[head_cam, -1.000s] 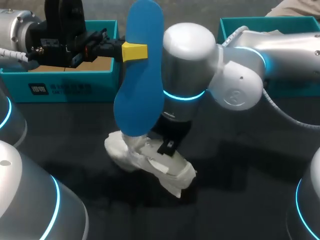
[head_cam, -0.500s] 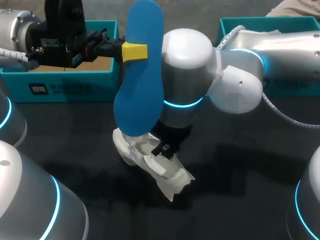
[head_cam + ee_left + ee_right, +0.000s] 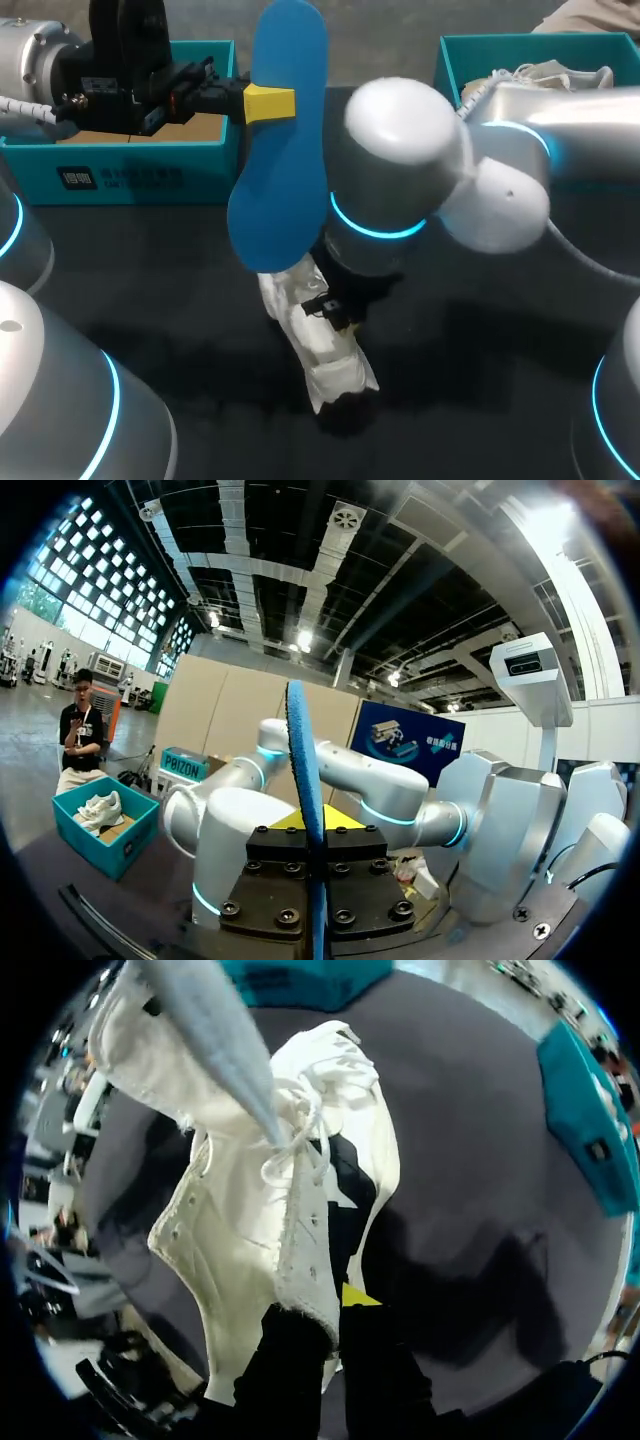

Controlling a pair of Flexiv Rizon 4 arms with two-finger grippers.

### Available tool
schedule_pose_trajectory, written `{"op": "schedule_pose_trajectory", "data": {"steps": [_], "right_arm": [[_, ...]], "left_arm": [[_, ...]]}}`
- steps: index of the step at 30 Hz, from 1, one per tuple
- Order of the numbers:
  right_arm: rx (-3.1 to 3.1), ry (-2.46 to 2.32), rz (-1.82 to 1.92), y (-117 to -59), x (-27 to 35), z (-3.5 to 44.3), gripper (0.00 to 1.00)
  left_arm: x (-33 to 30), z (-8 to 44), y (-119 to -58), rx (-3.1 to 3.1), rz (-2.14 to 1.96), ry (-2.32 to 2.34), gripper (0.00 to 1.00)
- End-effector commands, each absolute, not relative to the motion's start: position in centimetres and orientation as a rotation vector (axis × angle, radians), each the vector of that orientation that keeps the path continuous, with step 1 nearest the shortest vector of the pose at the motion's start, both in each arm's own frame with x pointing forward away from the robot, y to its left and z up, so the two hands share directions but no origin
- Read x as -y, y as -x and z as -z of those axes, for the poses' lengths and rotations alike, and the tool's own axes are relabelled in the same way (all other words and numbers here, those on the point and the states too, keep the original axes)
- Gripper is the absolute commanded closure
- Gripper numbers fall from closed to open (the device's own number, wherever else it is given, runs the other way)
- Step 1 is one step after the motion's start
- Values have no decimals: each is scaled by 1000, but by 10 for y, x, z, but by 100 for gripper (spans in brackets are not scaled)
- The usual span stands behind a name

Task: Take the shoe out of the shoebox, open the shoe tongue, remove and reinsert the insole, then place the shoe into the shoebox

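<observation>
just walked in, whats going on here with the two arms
The left tool is shut on the blue insole, holding it upright above the table. The right tool grips the white shoe by the edge of its opening, near the middle of the dark table. The insole is out and not yet back in. The left shoebox and right shoebox sit at the back; the right one holds another shoe.

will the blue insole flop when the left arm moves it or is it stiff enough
Probably stiff enough: the insole stands nearly upright, above and below the left end effector, with only a slight curve. Edge-on it looks thin, so likely light, and it may flex when pushed into the shoe.
</observation>
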State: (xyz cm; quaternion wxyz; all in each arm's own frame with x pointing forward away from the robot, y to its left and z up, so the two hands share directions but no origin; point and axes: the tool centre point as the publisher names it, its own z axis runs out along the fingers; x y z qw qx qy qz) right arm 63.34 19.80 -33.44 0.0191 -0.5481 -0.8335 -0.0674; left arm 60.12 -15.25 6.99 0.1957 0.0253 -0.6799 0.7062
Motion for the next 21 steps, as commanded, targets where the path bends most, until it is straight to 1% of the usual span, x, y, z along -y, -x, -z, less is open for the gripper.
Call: {"op": "schedule_pose_trajectory", "data": {"steps": [1,7,21], "right_arm": [[2462,1868,336,-624,-187,335,100],[2390,1943,320,-619,-190,336,100],[2351,1894,310,-623,-187,356,100]], "left_arm": [[153,-70,-601,1907,-1976,-71,100],[153,-70,-601,1907,-1976,-71,100],[153,-70,-601,1907,-1976,-71,100]]}}
